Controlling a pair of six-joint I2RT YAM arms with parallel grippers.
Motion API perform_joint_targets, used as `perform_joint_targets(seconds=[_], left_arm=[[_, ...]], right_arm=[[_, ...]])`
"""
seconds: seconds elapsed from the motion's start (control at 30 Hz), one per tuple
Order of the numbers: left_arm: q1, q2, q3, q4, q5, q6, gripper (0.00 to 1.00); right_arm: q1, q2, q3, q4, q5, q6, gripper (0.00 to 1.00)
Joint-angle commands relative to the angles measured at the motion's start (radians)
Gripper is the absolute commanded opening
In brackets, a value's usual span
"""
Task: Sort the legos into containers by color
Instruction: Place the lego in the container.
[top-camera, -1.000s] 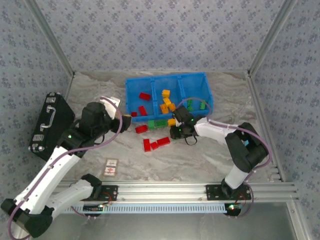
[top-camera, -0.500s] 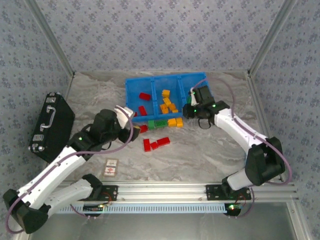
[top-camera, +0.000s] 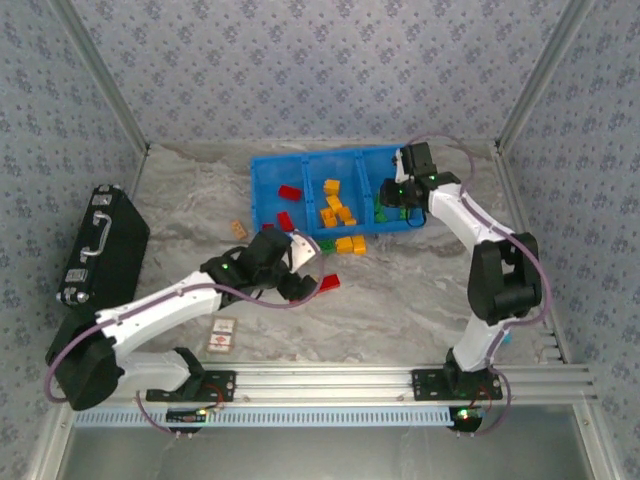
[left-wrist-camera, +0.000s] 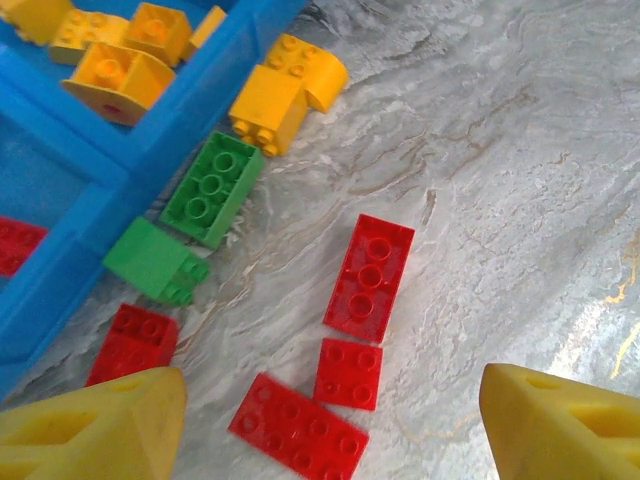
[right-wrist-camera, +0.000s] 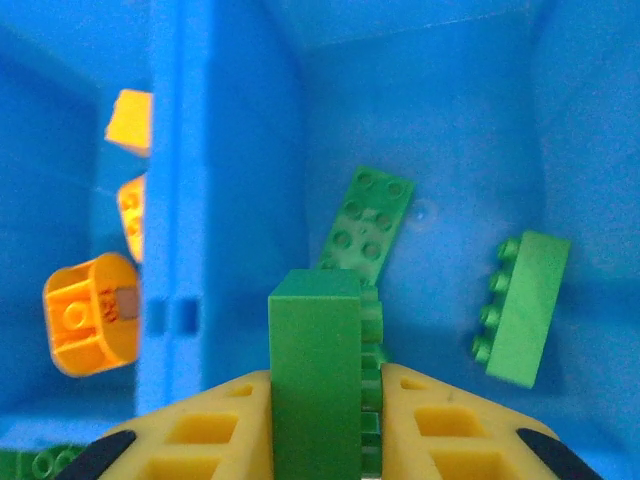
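Right gripper (right-wrist-camera: 322, 405) is clamped tight on a green brick (right-wrist-camera: 315, 360), one yellow finger snug on each side. It hangs over the right-hand compartment (right-wrist-camera: 440, 130) of the blue bin (top-camera: 265, 180), which sits upper middle in the overhead shot. Two more green legos (right-wrist-camera: 365, 220) lie on that compartment's floor, one with its studs facing the camera and one lying on its side. Past the divider wall (right-wrist-camera: 190, 200), at the left of the wrist view, orange-yellow bricks (right-wrist-camera: 90, 315) sit in the middle compartment. A couple of red pieces (top-camera: 289, 192) are in the left compartment.

Left gripper (left-wrist-camera: 330, 400) is spread wide with nothing in it. Its yellow fingers (left-wrist-camera: 95, 425) are at the bottom corners of its wrist view, over the loose pile on the marble table (left-wrist-camera: 520, 200). Four red bricks (left-wrist-camera: 368, 277) lie below it. Two green ones (left-wrist-camera: 212, 188) and an orange-yellow pair (left-wrist-camera: 285, 90) lie just beside the bin's front wall. A black case (top-camera: 100, 250) is at far left and a printed card (top-camera: 222, 335) lower down.
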Motion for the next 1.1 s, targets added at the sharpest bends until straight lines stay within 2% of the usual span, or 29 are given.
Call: perform_joint_targets(seconds=[0.0, 0.23, 0.47, 1.07], left_arm=[[-0.008, 0.080, 0.010, 0.140, 0.091, 0.053, 0.77], [-0.024, 0.319, 0.132, 0.114, 0.105, 0.157, 0.78], [-0.022, 0.477, 0.236, 0.094, 0.138, 0.192, 0.78], [0.016, 0.612, 0.336, -0.043, 0.168, 0.212, 0.74]], right_arm=[[-0.013, 0.045, 0.079, 0.010, -0.021, -0.034, 0.29], [-0.026, 0.110, 0.153, -0.005, -0.043, -0.074, 0.33], [-0.044, 0.105, 0.183, -0.007, -0.068, -0.087, 0.47], [-0.072, -0.011, 0.154, -0.001, -0.118, -0.152, 0.51]])
